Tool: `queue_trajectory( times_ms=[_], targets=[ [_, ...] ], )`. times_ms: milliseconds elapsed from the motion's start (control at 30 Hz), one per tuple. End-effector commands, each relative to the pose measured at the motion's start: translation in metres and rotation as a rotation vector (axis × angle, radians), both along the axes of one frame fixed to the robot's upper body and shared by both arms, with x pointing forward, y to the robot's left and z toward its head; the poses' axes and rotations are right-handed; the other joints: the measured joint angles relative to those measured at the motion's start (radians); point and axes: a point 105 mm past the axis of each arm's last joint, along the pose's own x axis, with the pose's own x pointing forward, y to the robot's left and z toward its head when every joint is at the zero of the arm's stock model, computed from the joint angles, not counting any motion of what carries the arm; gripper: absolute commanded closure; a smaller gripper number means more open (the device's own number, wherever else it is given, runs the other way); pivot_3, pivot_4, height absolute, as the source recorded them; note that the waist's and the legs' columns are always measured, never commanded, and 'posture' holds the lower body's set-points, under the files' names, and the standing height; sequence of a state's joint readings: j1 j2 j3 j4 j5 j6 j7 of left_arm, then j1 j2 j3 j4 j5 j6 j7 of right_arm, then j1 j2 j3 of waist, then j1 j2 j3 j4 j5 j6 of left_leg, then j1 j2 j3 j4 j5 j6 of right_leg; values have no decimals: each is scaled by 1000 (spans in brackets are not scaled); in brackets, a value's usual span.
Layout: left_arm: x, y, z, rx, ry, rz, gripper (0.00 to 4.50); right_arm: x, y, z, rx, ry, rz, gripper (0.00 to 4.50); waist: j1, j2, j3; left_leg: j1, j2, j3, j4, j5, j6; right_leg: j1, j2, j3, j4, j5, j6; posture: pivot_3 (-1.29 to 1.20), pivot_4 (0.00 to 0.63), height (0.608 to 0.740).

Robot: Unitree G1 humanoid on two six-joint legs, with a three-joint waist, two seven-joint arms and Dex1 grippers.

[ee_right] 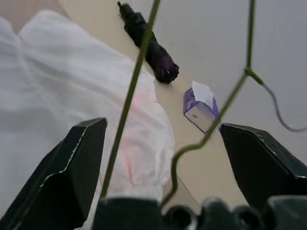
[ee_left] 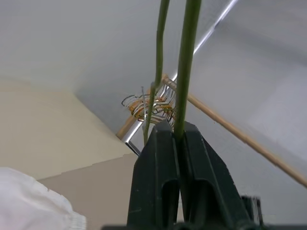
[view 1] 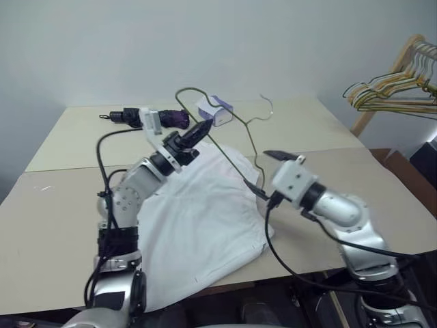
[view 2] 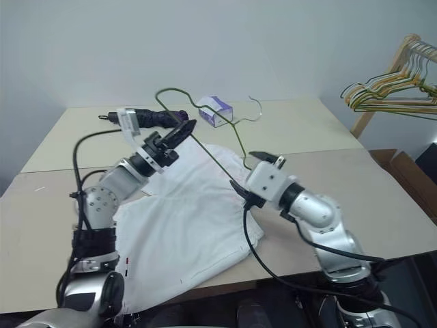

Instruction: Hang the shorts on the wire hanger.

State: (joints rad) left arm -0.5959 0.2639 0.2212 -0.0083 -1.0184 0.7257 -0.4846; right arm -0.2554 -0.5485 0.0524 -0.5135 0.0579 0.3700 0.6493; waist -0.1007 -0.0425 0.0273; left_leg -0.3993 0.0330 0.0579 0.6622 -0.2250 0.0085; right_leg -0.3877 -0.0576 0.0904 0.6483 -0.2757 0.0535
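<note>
White cloth: the shorts (view 1: 205, 225) lie flat on the table (view 1: 61, 198), beneath both our arms.
Wire: the wire hanger (view 1: 229, 147) slants above them, its long run toward our right.
Left gripper (ee_left: 178, 139): clamped on the wire.
Right gripper (ee_right: 163, 163): jaws wide, wire between them, ungripped.
Right wrist view: tissue box (ee_right: 200, 106) and folded umbrella (ee_right: 148, 45) beyond.

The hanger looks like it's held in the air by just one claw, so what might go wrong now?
The left gripper alone pinches the thin hanger on one wire, so it could swing or slip. The right gripper stands open with the wire between its fingers, gripping nothing; closing carelessly might bend or knock it. The shorts lie flat on the table, partly over its front edge, and could slide off if dragged.
</note>
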Motion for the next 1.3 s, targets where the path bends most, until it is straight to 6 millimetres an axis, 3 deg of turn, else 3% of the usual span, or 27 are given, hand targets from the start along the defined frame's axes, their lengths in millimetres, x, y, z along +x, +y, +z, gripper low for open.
queue_trajectory(
  times_ms=[33,167,300,667,1000,1100,1300],
  targets=[
    [-11,12,36,-18,-200,-99,4500,-13,-19,21,151,208,101,38,2,0,0,0,0,0,0,0,0,0,0,0,-1,0,0,-97,0,740],
    [-39,41,60,-83,-387,-303,4500,-27,-39,20,236,631,282,38,-1,1,1,0,0,1,0,0,0,1,-1,-1,-1,0,0,-108,0,740],
    [-52,48,68,-68,-478,-421,4500,-32,-43,23,274,839,408,38,-12,1,1,0,1,0,-1,0,0,1,0,-2,-2,0,-1,-108,0,740],
    [-54,45,76,-126,-547,-484,4500,-12,5,24,286,895,537,38,-23,2,1,-4,1,-5,0,0,0,-2,-1,-2,-2,0,1,-114,0,740],
    [-53,42,69,-148,-534,-491,4500,-13,15,26,288,901,568,38,-22,2,2,-5,1,-9,0,0,0,-3,-1,-3,-1,0,1,-124,0,740],
    [-52,40,67,-151,-526,-497,4500,-14,16,28,284,900,581,593,-24,2,2,-5,1,-9,0,0,0,-3,-1,-3,-1,0,1,-129,0,740],
    [-50,40,64,-149,-515,-494,4500,-15,16,27,270,898,577,2730,-25,2,2,-5,1,-10,0,0,0,-3,-1,-3,-1,0,1,-133,0,740]
  ],
)
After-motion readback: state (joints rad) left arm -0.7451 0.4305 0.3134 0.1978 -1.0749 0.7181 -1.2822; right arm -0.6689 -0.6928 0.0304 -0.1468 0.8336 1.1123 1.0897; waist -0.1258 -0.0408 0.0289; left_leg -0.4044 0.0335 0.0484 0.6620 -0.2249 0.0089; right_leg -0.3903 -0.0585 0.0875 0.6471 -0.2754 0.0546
